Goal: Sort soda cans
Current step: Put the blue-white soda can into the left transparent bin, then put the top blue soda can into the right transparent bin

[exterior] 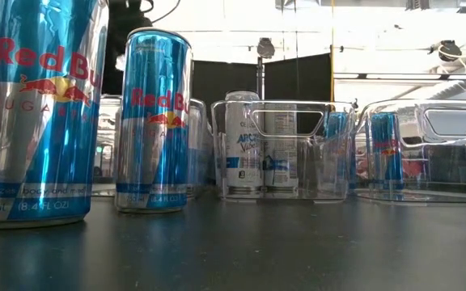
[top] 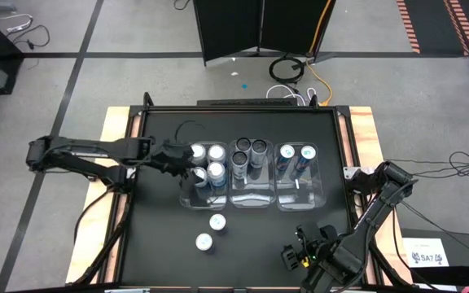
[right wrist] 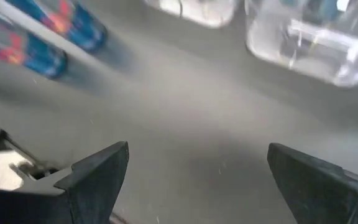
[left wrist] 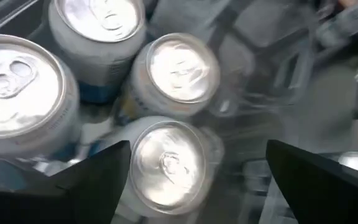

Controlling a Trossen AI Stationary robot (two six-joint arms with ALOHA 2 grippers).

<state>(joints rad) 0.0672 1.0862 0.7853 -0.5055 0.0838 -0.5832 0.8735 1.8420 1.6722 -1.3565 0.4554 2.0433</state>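
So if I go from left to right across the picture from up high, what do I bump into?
Left gripper over the left bin with silver-topped cans → middle bin with dark cans → right bin with teal-marked cans.

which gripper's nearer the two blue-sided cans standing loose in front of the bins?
Left. The right gripper, fingers open, waits near the table's front edge, off to the right of the two loose blue-sided, silver-topped cans. The left gripper, fingers open, is farther back, over the cans in the left clear plastic bin.
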